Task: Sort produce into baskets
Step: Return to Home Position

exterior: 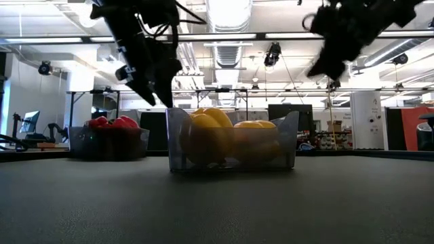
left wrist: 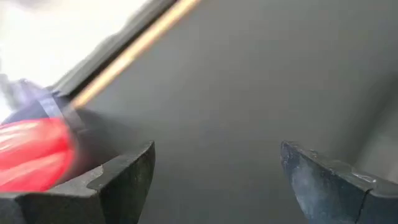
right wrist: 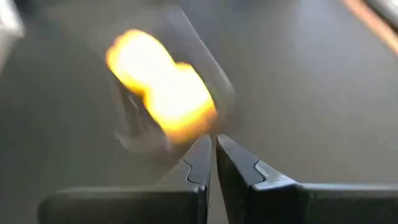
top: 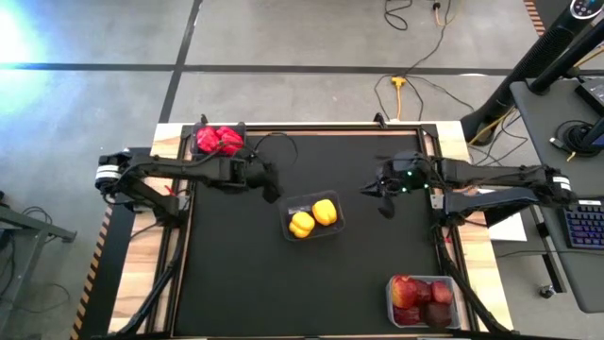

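Note:
A clear basket (top: 314, 216) at the table's middle holds two yellow peppers (top: 313, 217); it also shows in the low view (exterior: 232, 143) and the right wrist view (right wrist: 163, 87). A dark basket (top: 219, 140) at the far left holds red peppers (left wrist: 31, 152). A clear basket (top: 423, 300) at the near right holds dark red apples. My left gripper (top: 272, 184) is open and empty, above the table left of the yellow peppers. My right gripper (top: 377, 196) is shut and empty, right of them.
The black mat (top: 311, 274) is bare between the baskets. Wooden table edges run along both sides. Cables lie on the floor beyond the far edge, and a desk with a keyboard (top: 585, 227) stands to the right.

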Robot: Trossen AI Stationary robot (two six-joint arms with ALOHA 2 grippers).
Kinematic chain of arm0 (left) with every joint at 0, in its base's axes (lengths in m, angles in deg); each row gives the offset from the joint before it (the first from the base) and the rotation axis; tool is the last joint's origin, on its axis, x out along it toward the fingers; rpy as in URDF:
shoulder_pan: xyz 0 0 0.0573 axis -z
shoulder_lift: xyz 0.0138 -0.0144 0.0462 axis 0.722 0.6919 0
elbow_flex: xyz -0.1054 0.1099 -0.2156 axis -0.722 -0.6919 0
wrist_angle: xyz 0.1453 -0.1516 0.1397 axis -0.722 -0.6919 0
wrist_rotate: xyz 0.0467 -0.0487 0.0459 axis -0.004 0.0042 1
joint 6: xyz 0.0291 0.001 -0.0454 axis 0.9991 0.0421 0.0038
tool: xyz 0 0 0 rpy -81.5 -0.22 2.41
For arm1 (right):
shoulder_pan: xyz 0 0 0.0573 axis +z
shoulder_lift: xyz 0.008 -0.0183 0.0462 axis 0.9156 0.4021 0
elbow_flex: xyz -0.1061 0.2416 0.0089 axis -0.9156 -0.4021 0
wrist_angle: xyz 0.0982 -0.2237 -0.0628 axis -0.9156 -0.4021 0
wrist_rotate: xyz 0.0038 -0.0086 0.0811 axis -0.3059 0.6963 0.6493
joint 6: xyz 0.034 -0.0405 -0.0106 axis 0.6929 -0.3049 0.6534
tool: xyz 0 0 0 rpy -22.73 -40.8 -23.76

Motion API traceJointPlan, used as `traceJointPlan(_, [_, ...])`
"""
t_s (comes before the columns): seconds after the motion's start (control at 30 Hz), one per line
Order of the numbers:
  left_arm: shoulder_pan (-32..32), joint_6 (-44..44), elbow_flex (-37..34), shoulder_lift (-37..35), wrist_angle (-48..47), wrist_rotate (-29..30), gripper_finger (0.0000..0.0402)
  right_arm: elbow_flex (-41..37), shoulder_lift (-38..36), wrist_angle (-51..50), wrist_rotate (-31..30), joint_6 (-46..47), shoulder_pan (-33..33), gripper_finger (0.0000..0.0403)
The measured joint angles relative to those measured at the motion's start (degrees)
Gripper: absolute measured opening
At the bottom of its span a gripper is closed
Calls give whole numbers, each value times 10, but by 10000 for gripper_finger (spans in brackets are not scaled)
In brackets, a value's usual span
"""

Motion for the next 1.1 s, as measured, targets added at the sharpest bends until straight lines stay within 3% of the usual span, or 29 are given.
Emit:
traceJointPlan(0.07, [-12, 43, 2, -9, 15, -40, 327, -32, -3, 116, 20, -20, 10, 18])
traceJointPlan(0.2, [-28, 106, -11, -31, 59, -65, 327, -107, -16, 339, 23, -37, 21, 18])
traceJointPlan(0.3, [-34, 179, -20, -51, 114, -138, 327, -153, -44, 438, 23, -49, 33, 18])
traceJointPlan(0.4, [-36, 239, -24, -73, 155, -201, 327, -180, -87, 431, 21, -64, 42, 18])
traceJointPlan(0.63, [-47, 263, -25, -130, 165, -232, 327, -220, -208, 421, 19, -93, 52, 18])
traceJointPlan(0.87, [-76, 272, -39, -171, 207, -434, 327, -263, -325, 356, 19, -108, 52, 18])
traceJointPlan(1.1, [-76, 221, -90, -227, 255, -447, 327, -337, -424, 354, 24, -117, 52, 18])
